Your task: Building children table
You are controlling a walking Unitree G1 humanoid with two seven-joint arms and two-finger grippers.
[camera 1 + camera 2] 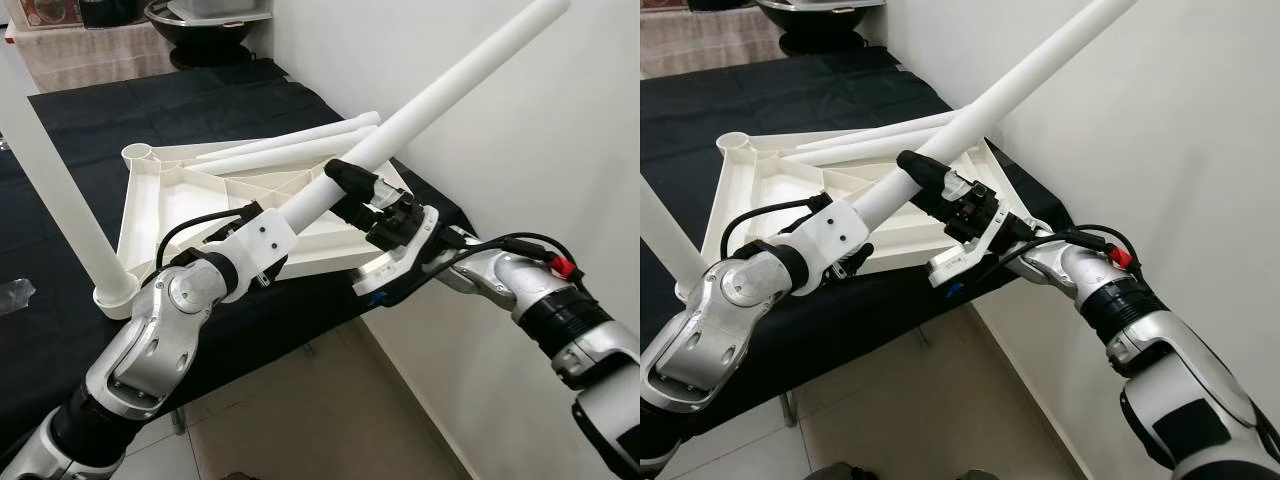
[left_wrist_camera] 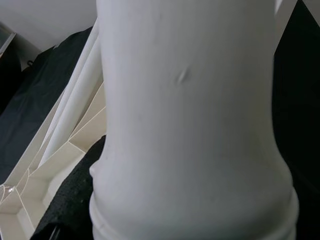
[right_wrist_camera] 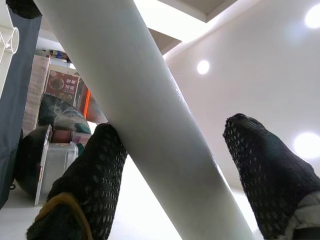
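Observation:
A long white table leg (image 1: 450, 85) slants up to the right, close to the wall. My left gripper (image 1: 285, 215) is shut on its lower end; one black finger (image 2: 70, 200) shows beside the tube. My right gripper (image 1: 352, 185) straddles the leg just above the left one and is open: one finger (image 3: 95, 170) touches the tube and the other (image 3: 265, 165) stands apart. Below lies the upturned white rectangular tabletop (image 1: 150, 200) on a black cloth. One leg (image 1: 60, 190) stands upright in its left corner. Two loose legs (image 1: 290, 140) lie across it.
A white wall (image 1: 520, 150) runs close along the right side of the black-covered table (image 1: 90, 110). Tiled floor (image 1: 330, 420) lies below the table's near edge. A dark bowl-shaped appliance (image 1: 200, 25) stands at the back. A clear plastic bag (image 1: 15, 295) lies at the far left.

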